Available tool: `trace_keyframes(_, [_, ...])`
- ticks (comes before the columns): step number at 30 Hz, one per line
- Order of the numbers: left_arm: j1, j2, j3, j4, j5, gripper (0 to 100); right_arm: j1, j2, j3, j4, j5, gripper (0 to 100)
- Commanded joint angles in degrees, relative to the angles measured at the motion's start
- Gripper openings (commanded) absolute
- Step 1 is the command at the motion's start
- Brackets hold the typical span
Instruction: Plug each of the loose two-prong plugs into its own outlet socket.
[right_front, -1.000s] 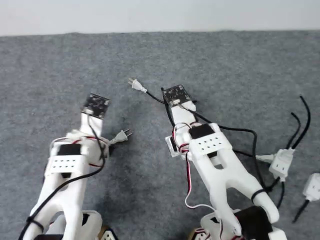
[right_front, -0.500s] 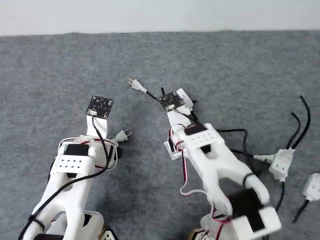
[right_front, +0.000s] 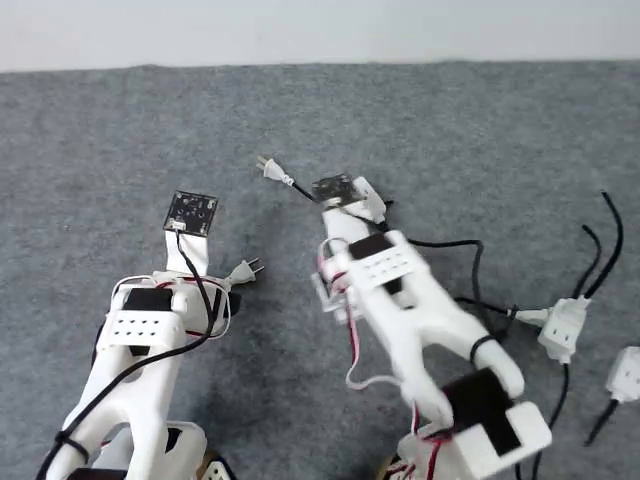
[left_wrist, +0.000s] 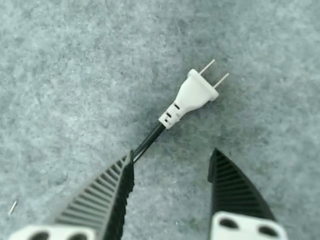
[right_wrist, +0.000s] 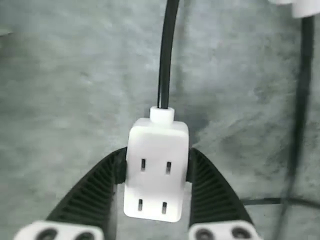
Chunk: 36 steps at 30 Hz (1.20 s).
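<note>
Grey mat (right_wrist: 65, 75) — cables (right_wrist: 302, 75) around gripped socket (right_wrist: 157, 170).

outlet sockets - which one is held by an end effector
The outlet socket clamped in the right end effector, slots toward its camera; the second socket and third socket lie ungripped on the carpet.
</note>
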Motion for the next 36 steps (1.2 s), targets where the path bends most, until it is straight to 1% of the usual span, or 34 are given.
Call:
trace_keyframes(1, [-0.6, -1.5, -0.7, -0.9, 0.8, 23, -10.1, -4.5, -2.8, 0.7, -5.5, 0.9])
trace_keyframes(4, [-0.6, -1.5, -0.7, -0.9, 0.8, 23, -15.0, -2.2, -0.6, -3.2, -7.0, 0.9])
trace_keyframes(8, [-0.7, -1.6, -0.7, -0.9, 0.4, 23, -15.2, 1.9, 1.0, -8.7, -7.0, 0.9])
trace_keyframes(12, [-0.7, -1.6, -0.7, -1.0, 0.4, 23, -16.0, 2.2, 0.4, -8.7, -7.0, 1.5])
trace_keyframes(14, [-0.7, -1.6, -0.7, -1.0, 0.4, 23, -16.0, 2.2, 0.1, -7.5, -7.0, 5.7])
trace_keyframes(16, [-0.9, -1.6, -1.1, -1.0, 0.4, 23, -16.0, 2.1, -0.9, -5.8, -7.1, 12.6])
trace_keyframes(19, [-5.0, -1.6, -2.8, -1.0, 0.7, 23, -16.3, 2.1, -2.7, -2.5, -6.6, 21.0])
trace_keyframes(21, [-7.7, -1.6, -3.9, -1.0, 0.8, 23, -16.0, 2.1, -4.9, 0.8, -4.6, 23.6])
trace_keyframes(26, [-12.9, -1.6, -5.5, -1.0, 1.0, 23, -16.0, 2.3, -9.3, 8.5, 8.2, 23.8])
trace_keyframes(29, [-14.9, -1.6, -5.7, -1.0, 1.0, 23, -15.9, 2.4, -11.0, 11.8, 18.3, 23.8])
trace_keyframes(31, [-16.4, -1.6, -5.8, -1.0, 1.0, 23, -15.9, 2.2, -11.8, 12.9, 29.2, 23.8])
trace_keyframes(33, [-18.5, -1.6, -6.4, -1.0, 1.2, 23, -15.4, 2.2, -12.7, 12.9, 43.7, 23.8])
trace_keyframes(36, [-23.8, -1.6, -7.6, -1.1, 5.3, 23, -15.0, 2.6, -13.2, 12.5, 65.0, 23.8])
